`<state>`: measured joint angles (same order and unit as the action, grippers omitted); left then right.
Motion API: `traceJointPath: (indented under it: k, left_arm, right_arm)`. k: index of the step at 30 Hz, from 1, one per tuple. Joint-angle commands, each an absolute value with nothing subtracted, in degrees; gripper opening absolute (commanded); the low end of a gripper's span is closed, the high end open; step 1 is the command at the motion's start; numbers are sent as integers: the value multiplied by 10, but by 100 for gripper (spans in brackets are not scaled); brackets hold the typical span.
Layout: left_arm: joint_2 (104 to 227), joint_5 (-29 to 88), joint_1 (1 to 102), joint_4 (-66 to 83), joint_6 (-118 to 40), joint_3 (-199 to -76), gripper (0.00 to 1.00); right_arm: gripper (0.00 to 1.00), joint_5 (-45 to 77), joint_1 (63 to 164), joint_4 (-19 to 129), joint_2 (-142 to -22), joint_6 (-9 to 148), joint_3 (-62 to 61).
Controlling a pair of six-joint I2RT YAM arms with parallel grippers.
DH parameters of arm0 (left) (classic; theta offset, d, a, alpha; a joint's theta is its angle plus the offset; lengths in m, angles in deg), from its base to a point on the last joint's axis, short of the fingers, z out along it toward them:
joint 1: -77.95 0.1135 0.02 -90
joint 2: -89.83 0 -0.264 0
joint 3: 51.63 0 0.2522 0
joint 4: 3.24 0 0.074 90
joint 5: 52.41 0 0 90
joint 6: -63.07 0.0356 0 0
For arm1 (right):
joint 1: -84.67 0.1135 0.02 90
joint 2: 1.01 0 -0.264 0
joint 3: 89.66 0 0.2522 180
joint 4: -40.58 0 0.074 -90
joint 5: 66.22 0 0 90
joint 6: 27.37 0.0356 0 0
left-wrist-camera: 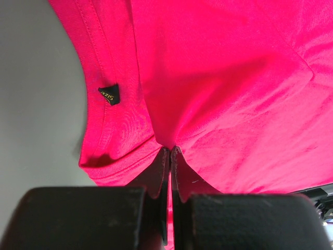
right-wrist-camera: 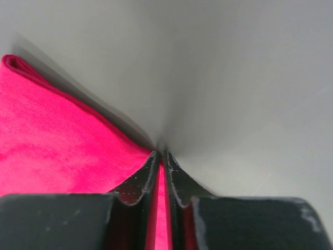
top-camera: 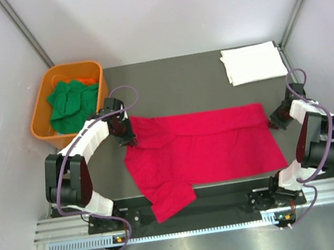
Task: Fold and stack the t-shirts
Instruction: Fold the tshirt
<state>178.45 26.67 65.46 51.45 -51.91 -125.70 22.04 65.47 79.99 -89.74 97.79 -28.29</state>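
Left gripper (left-wrist-camera: pixel 170 151), right gripper (right-wrist-camera: pixel 161 156) on red t-shirt (top-camera: pixel 220 145)

- The red shirt (top-camera: pixel 207 147) is coloured a plain bright red, with no pattern.
- A small black tag (left-wrist-camera: pixel 108 94) with gold lettering is sewn at its collar.
- The white shirt (top-camera: pixel 253 63), beyond the red shirt, is left plain white.
- The green shirts (top-camera: pixel 74 104) are held in an orange tub (top-camera: pixel 78 69), left of the red shirt.
- The table (top-camera: pixel 174 86) is finished dark grey.
- The left gripper (left-wrist-camera: pixel 170 153) and right gripper (right-wrist-camera: pixel 161 156) are black.
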Motion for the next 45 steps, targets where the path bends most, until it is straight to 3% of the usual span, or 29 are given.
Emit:
traceJointPath:
  k: [1, 20, 25, 28, 33, 37, 45]
  left_arm:
    - [1764, 259, 652, 491, -521, -1266, 0]
    - [1764, 285, 652, 544, -520, -1350, 0]
    - [1776, 266, 652, 534, -522, -1341, 0]
    - [1775, 260, 652, 521, -526, -1328, 0]
    - [1771, 261, 651, 519, -523, -1323, 0]
    - [1767, 261, 651, 516, -522, -1317, 0]
    - [1756, 248, 650, 502, -523, -1302, 0]
  right_arm:
    - [3, 226, 649, 782, -909, 977, -277]
    - [0, 248, 649, 816, -850, 945, -253]
    - [0, 200, 649, 834, -834, 969, -254]
    - [9, 178, 648, 846, -835, 1006, -263]
    - [12, 197, 648, 882, -863, 1071, -244]
    - [27, 195, 648, 871, -870, 1088, -246]
    - [24, 210, 649, 868, -887, 1124, -247]
